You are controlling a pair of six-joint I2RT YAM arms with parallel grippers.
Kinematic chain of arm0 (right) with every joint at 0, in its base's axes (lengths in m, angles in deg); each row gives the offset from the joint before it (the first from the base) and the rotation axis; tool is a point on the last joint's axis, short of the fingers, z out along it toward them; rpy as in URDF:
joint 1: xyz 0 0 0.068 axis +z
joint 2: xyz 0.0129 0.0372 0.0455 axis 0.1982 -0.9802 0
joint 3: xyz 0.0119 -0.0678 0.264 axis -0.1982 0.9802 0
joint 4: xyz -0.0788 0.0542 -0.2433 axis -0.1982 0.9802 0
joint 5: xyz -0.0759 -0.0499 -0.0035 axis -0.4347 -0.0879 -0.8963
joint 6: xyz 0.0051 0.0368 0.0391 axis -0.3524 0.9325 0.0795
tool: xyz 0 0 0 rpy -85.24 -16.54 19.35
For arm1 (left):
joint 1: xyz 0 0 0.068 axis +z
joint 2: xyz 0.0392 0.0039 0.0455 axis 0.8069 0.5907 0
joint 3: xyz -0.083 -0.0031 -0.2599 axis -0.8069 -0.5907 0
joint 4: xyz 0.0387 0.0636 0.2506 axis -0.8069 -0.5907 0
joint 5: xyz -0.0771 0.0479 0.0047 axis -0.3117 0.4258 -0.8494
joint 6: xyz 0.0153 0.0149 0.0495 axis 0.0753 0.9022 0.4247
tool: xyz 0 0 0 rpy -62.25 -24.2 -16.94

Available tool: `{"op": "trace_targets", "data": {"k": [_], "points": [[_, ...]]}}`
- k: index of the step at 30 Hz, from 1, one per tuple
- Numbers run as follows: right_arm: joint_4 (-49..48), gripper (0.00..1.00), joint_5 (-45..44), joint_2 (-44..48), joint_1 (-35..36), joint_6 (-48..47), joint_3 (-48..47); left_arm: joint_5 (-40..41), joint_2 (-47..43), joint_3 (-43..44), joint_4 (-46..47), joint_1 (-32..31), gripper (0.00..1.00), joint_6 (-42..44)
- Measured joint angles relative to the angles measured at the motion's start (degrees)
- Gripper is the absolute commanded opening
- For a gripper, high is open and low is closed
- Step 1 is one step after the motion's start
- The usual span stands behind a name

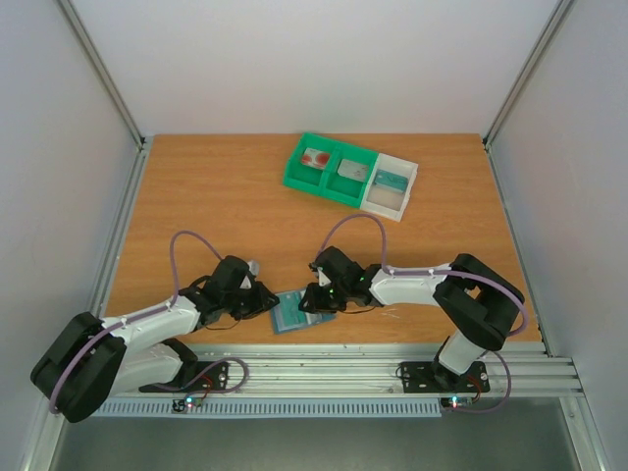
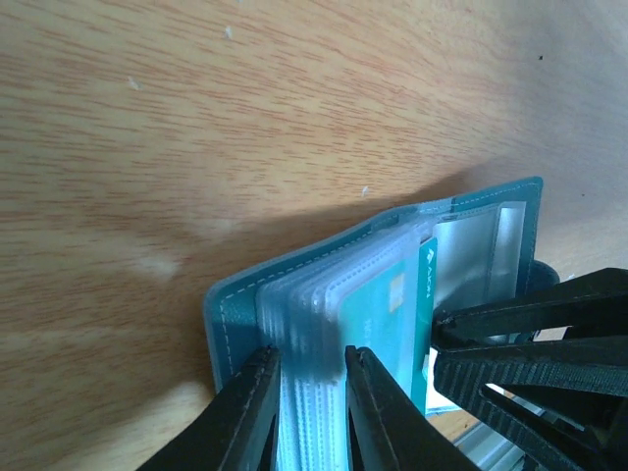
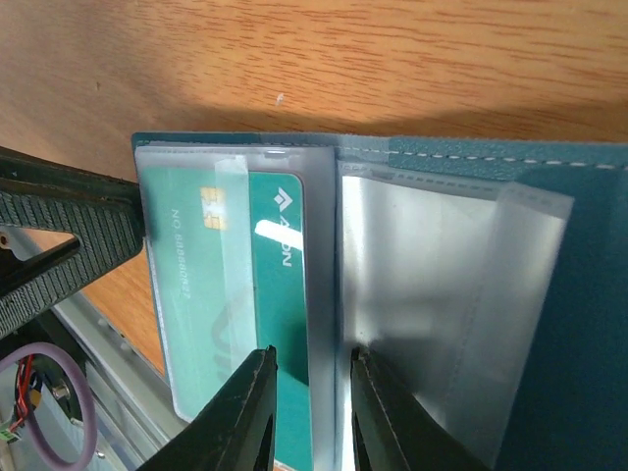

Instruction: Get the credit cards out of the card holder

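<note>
At six o'clock on the desk [image 1: 196,196], the card holder [image 1: 292,314] lies open with one teal card [image 3: 280,285] left in its clear sleeves [image 2: 304,314]. Three cards [image 1: 351,169] already sit in the tray [image 1: 290,178] at twelve, so I judge one remains. Left gripper [image 2: 312,355] is closing around the stack of sleeves, right gripper [image 3: 312,358] is part open over the sleeve edge beside that card.

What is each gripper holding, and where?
Neither holds the card holder yet: left gripper is closing around its stack of clear sleeves, right gripper is part open over a sleeve edge beside the teal card.

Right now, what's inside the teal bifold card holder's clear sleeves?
One teal chip card sits in a clear sleeve; the facing sleeve looks empty. The stacked sleeves, seen edge-on, hide their contents.
</note>
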Motion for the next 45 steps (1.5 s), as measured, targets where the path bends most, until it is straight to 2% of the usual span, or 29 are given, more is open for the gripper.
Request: {"op": "trace_targets", "data": {"k": [10, 19, 25, 34, 38, 42, 45], "points": [[-0.2, 0.20, 0.3, -0.4, 0.0, 0.3, 0.0, 0.9, 0.6, -0.1, 0.0, 0.0, 0.14, 0.7], [-1.3, 0.20, 1.2, -1.2, 0.0, 0.5, 0.0, 1.4, 0.8, -0.2, 0.0, 0.0, 0.13, 1.3], [-2.1, 0.12, 1.9, -2.0, -0.1, 0.7, 0.0, 1.6, 0.9, -0.2, 0.0, 0.0, 0.13, 1.3], [-3.5, 0.07, 2.0, -1.8, -0.8, 0.7, 1.2, 2.1, 0.9, -0.2, -0.4, 0.0, 0.13, 1.3], [-4.6, 0.07, 2.0, -0.9, -1.6, 0.7, 2.9, 2.2, 0.9, -0.2, -0.4, 0.0, 0.13, 1.4], [-6.3, 0.15, 2.5, -0.2, -2.3, 0.9, 4.4, 2.3, 0.9, -0.2, -0.4, 0.0, 0.13, 1.4], [-7.2, 0.17, 3.2, -0.2, -2.3, 1.2, 4.6, 2.3, 1.1, -0.2, -0.4, 0.0, 0.13, 1.4]]}}
